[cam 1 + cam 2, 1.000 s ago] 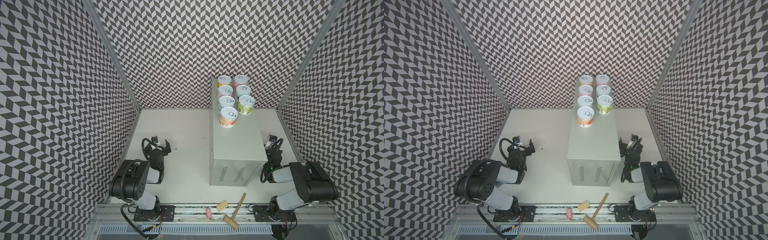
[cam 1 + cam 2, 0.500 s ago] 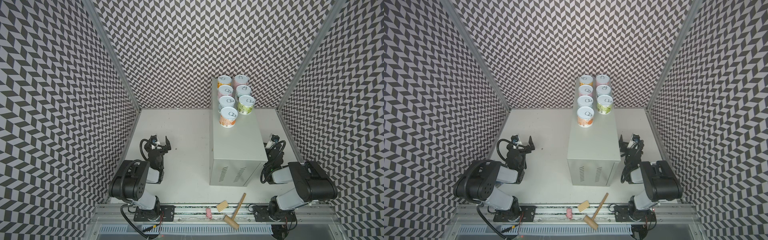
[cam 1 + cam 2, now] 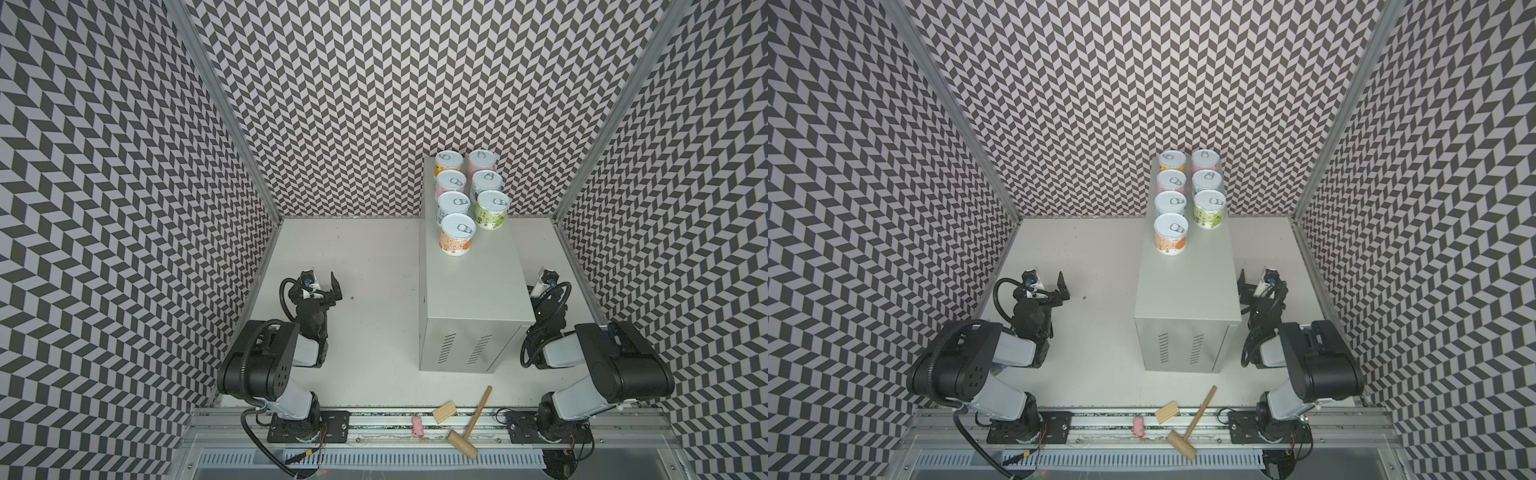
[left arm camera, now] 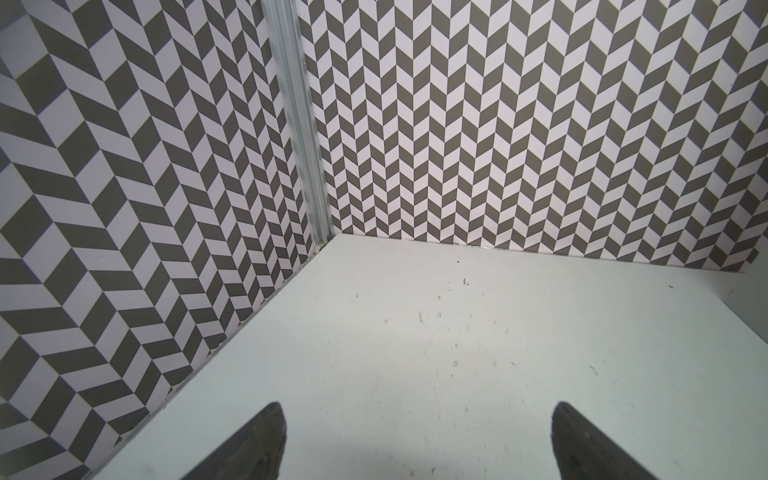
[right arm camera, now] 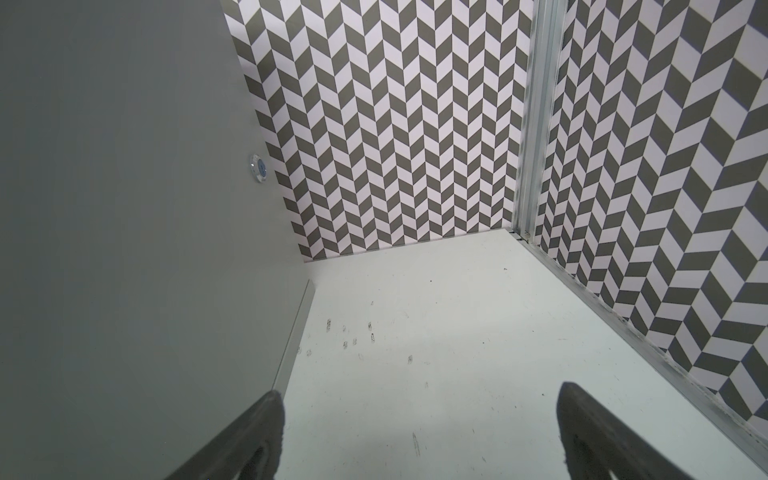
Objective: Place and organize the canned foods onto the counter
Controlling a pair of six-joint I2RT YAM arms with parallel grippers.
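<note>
Claws: your left claw (image 4: 415,419) and right claw (image 5: 419,399) are both wide, empty.
Edges: right one's just beside the tall pale grey metal cabinet (image 3: 473,286).
Cabinet top: seven pastel-label tin cans (image 3: 453,203), far end.

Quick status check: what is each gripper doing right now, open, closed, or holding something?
Left gripper: open, fingers apart, holding nothing.
Right gripper: open, holding nothing, beside the tall pale grey metal cabinet.

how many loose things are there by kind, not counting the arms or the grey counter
cans, all on the counter: 7
wooden block: 1
wooden mallet: 1
small pink thing: 1
total: 10
</note>
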